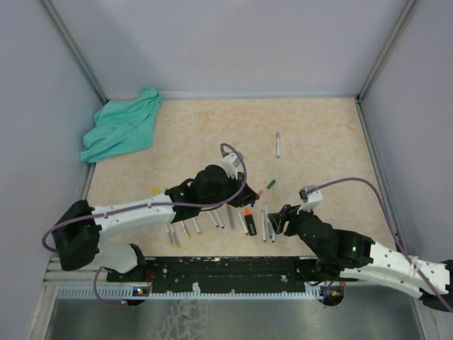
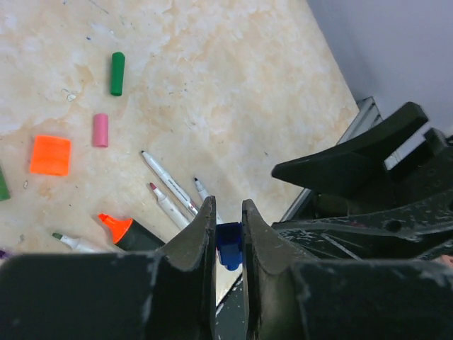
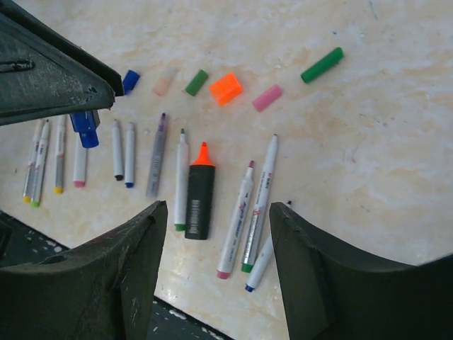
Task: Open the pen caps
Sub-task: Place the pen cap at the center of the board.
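On mottled beige tabletop [image 2: 248,85] | left gripper [image 2: 227,205] clenches stubby blue cap [image 2: 228,248] | right gripper [image 3: 217,207] released

The table [image 1: 318,142] has a smooth, matt, beige-marbled top. The cloth [image 1: 120,127] is soft, crumpled fabric. The pen caps [image 3: 267,98], like the blue cap [image 2: 228,244], are smooth plastic. The left gripper [image 2: 227,205] has matt black plastic fingers [image 2: 202,234], scuffed and dusty.
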`<state>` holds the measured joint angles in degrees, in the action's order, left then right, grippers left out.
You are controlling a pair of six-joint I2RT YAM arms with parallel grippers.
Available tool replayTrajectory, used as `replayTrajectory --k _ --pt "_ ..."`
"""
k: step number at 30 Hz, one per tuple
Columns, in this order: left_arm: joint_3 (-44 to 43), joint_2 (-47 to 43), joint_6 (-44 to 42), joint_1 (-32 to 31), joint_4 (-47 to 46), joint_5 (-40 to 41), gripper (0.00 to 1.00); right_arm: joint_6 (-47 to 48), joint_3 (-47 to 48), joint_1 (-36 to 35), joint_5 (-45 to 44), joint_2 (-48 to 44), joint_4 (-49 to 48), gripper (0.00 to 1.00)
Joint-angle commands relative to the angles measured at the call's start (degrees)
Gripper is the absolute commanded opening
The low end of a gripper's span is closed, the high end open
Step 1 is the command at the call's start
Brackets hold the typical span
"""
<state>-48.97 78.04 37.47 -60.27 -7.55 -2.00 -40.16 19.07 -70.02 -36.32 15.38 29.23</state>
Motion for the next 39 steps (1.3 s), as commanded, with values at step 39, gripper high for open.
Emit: replayTrajectory --k 39 --pt "-36.8 43.2 -5.1 -2.6 12.7 13.9 0.10 -29.6 11.0 -0.4 -28.1 -2.6 24.9 0.57"
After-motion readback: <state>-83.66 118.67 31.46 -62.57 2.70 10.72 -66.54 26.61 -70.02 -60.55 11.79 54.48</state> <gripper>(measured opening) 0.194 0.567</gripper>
